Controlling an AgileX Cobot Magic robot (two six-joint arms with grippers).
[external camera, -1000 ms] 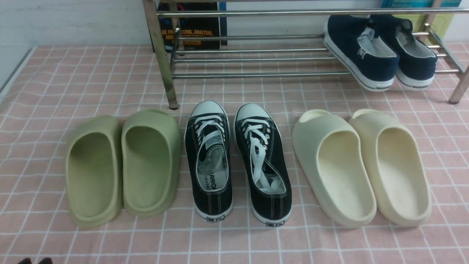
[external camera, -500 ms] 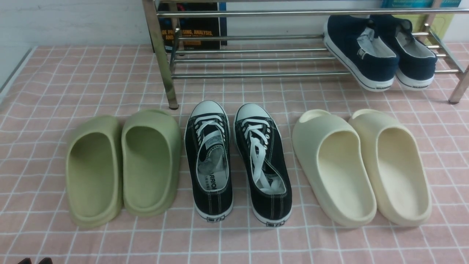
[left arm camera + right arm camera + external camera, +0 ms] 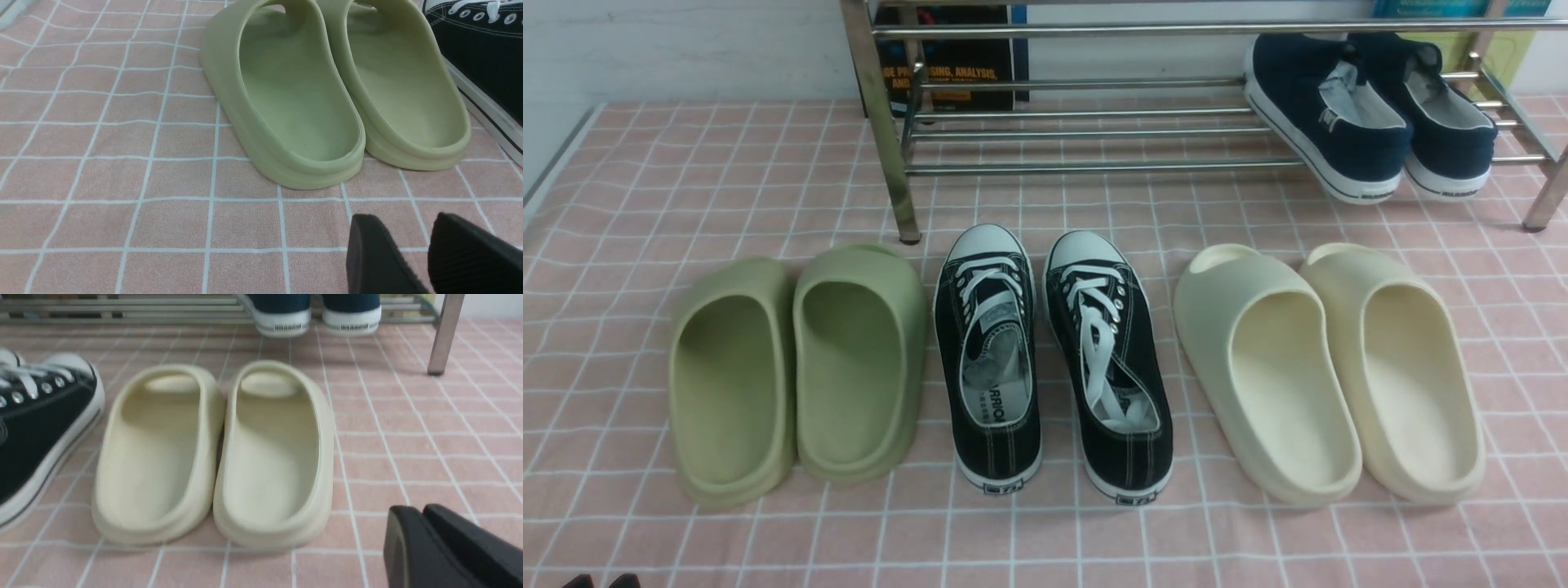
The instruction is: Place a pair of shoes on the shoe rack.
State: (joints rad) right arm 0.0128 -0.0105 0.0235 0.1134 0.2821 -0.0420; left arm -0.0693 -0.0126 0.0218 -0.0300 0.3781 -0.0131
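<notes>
- Right gripper [image 3: 425,522] sits low at the frame's lower right with its jaws nearly together, holding nothing; left gripper [image 3: 425,245] also holds nothing, jaws slightly apart.
- Navy pair of shoes [image 3: 1368,114] rests on the shoe rack [image 3: 1094,135], upper right of the front view.
- Task looks finished; nothing seems left.

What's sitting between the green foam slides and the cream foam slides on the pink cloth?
The black lace-up sneakers with white toe caps, side by side; the front view shows it.

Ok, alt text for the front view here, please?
A pair of navy slip-on shoes sits on the right end of a chrome shoe rack. In front, on a pink checked cloth, stand green slides, black lace-up sneakers and cream slides.
</notes>
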